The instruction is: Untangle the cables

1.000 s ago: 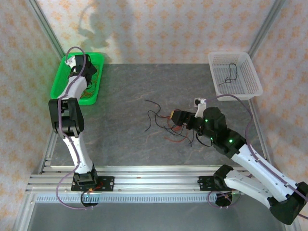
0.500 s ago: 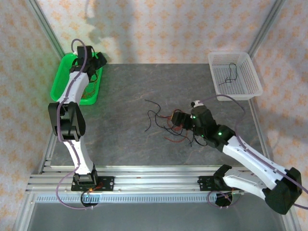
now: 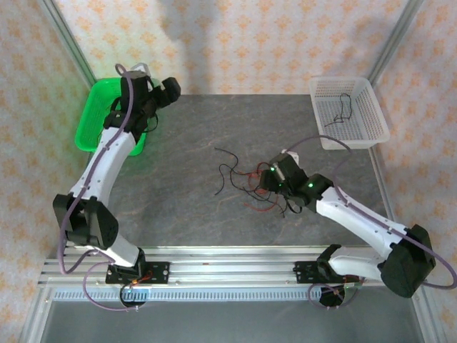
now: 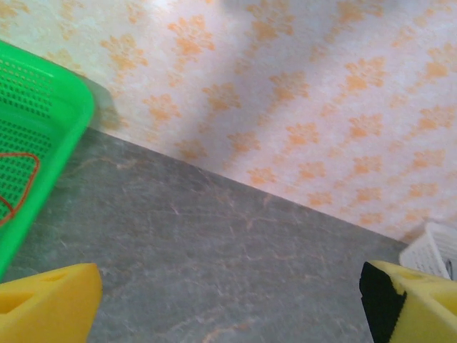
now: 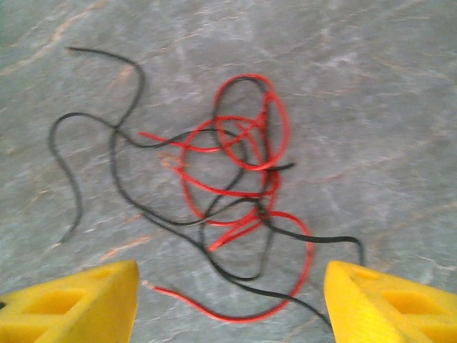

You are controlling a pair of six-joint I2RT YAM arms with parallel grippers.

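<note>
**Knot of wires mid-table, both pincers open**

Nearest me, a metal rail (image 3: 228, 270) runs along the front edge, with both arms bolted to it. Past it lies a grey, stone-patterned table (image 3: 178, 207).

The right pincer (image 3: 263, 179) reaches in towards the middle of the table. Its yellow fingers (image 5: 75, 304) are spread wide and hold nothing. The cables (image 5: 239, 179) lie flat on the table just ahead of it and between its fingers. Red loops are knotted up with black strands, and one long black end trails off on its own to the left. From above, the tangle (image 3: 241, 180) sits at the pincer's tip and spreads out to its left.

Further back, the left pincer (image 3: 168, 88) hangs over the far-left part of the table, well away from the tangle. Its yellow pads (image 4: 46, 307) are wide apart and empty.

Beside it in the far-left corner is a green tray (image 4: 50, 136) holding a thin orange-red wire (image 4: 21, 179). In the far-right corner is a white mesh basket (image 3: 371, 128) with one black wire (image 3: 343, 108) inside.

Cream wallpaper (image 3: 250, 43) with an orange motif closes off the back and sides.
</note>
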